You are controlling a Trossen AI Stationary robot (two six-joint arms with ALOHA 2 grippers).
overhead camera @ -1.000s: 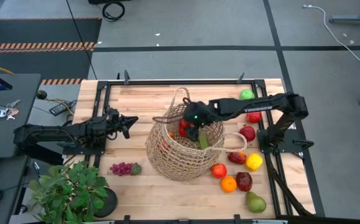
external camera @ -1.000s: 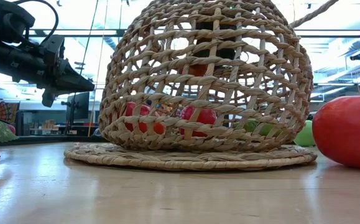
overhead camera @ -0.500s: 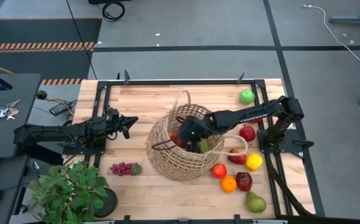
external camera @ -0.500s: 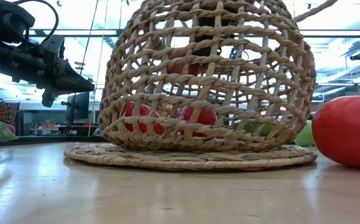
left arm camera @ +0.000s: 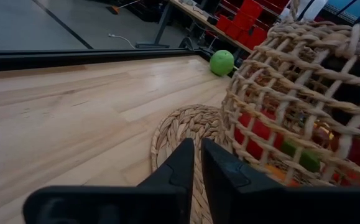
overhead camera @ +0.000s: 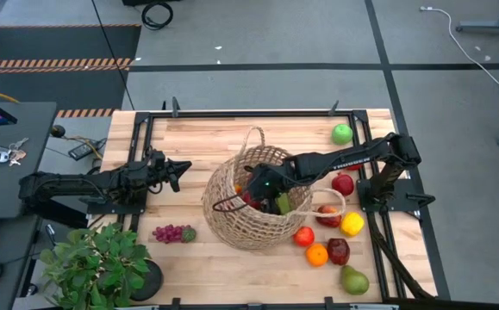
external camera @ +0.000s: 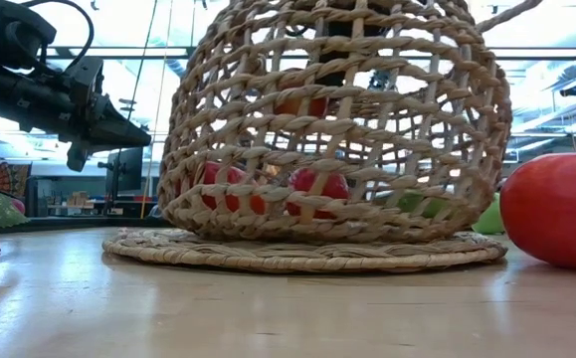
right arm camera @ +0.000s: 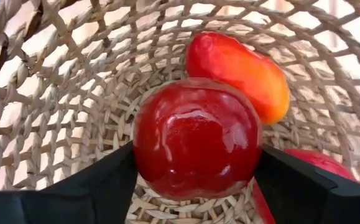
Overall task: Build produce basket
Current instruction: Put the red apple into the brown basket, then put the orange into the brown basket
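The tan open-weave basket stands mid-table on a woven straw mat. My right gripper reaches inside it, opening around a glossy red apple, which also shows through the weave in the low view. A red-orange fruit and other red and green produce lie on the basket's bottom. My left gripper is shut and empty, hovering left of the basket, which also shows in the left wrist view. My right gripper has the red apple by its two opposite sides between its two fingers. The fingers come from above, slanting down into the basket's mouth. The apple hangs clear above the produce on the basket's bottom.
On the table right of the basket lie a green apple, red apples, a yellow pepper, an orange, dark red pieces and a pear. Purple grapes and a potted plant are near left.
My right gripper has gone down into the basket and a little toward the table's near edge, carrying the red apple and now opening around it. The basket's wall has shifted slightly as the arm went in.
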